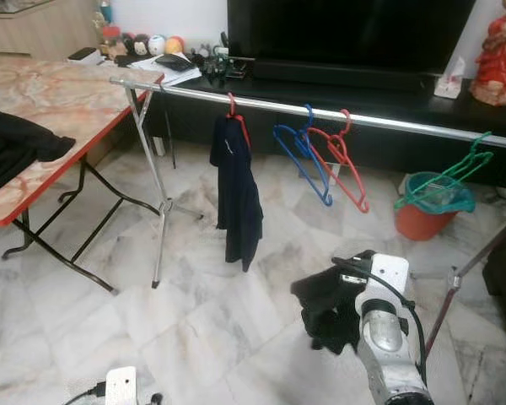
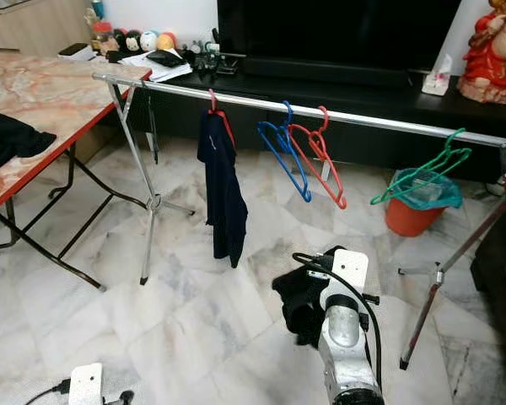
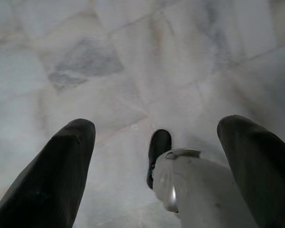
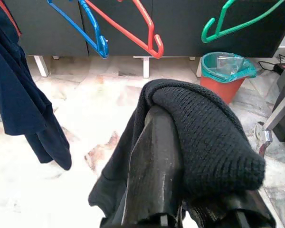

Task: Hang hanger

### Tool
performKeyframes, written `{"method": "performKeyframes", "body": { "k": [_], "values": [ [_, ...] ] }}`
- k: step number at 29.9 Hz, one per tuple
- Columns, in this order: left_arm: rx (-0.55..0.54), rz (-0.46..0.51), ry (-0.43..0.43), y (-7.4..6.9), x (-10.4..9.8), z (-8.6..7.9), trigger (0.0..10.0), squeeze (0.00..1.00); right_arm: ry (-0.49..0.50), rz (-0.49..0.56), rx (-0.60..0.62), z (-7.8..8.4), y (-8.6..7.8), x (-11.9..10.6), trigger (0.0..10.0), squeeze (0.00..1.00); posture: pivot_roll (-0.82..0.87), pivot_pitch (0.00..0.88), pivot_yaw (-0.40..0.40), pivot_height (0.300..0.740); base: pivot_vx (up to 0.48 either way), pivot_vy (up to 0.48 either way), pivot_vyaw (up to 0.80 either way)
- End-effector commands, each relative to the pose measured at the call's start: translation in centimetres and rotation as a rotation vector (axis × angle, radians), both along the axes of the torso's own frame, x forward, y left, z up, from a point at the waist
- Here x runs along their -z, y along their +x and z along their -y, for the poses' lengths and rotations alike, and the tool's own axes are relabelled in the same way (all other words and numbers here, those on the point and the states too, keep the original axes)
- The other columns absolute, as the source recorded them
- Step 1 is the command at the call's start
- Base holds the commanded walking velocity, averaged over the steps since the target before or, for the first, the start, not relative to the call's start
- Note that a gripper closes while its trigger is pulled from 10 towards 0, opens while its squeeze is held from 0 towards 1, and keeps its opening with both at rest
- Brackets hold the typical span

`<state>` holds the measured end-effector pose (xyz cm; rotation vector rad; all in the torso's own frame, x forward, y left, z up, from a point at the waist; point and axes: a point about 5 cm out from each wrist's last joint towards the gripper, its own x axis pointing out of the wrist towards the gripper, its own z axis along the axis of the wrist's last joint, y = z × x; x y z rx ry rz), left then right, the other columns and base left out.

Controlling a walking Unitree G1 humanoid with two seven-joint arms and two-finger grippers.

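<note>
Right gripper (image 4: 180, 209) clamps a black knitted garment (image 4: 204, 137), the cloth draped over its fingers and hanging below them above the marble floor (image 1: 194, 321). Ahead of and above it runs the silver rail (image 1: 379, 121): a navy shirt (image 1: 236, 194) on a red hanger hangs ahead to its left, a blue hanger (image 1: 302, 160) and a red hanger (image 1: 341, 164) straight ahead, a green hanger (image 1: 447, 181) ahead to its right. Left gripper (image 3: 156, 156) hangs low over the floor, fingers spread wide
</note>
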<state>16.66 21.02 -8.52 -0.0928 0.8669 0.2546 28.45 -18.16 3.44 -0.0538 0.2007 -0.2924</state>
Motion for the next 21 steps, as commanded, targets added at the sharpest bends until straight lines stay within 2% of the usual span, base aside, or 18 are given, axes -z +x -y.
{"method": "performKeyframes", "body": {
  "k": [1,6,12,19,21],
  "values": [
    [0.043,-0.007,0.023,-0.15,-0.01,-0.35,10.0,0.0,-0.001,0.034,0.006,0.02,0.34,-0.71,10.0,0.0,0.0,0.0,0.008,0.74,0.0,0.0,0.0],
    [0.108,-0.011,0.039,0.03,-0.1,-0.34,10.0,0.0,-0.002,0.03,0.004,-0.09,0.43,-0.45,10.0,0.0,0.0,0.0,0.008,0.74,0.0,0.0,0.0],
    [0.102,-0.007,0.041,0.05,-0.13,-0.41,10.0,0.0,0.011,0.025,0.007,-0.12,0.5,-0.41,10.0,0.0,0.01,0.0,0.005,0.74,0.0,0.0,0.0],
    [0.111,-0.01,0.055,0.07,-0.15,-0.45,10.0,0.0,0.024,0.038,-0.001,-0.44,0.72,-0.57,10.0,0.0,0.01,0.0,0.005,0.74,0.189,0.0,-0.69],
    [0.122,-0.014,0.061,0.05,-0.14,-0.45,10.0,0.0,0.008,0.033,-0.009,-0.52,0.71,-0.52,10.0,0.0,0.0,0.0,0.007,0.74,0.287,0.0,0.0]
  ]
}}
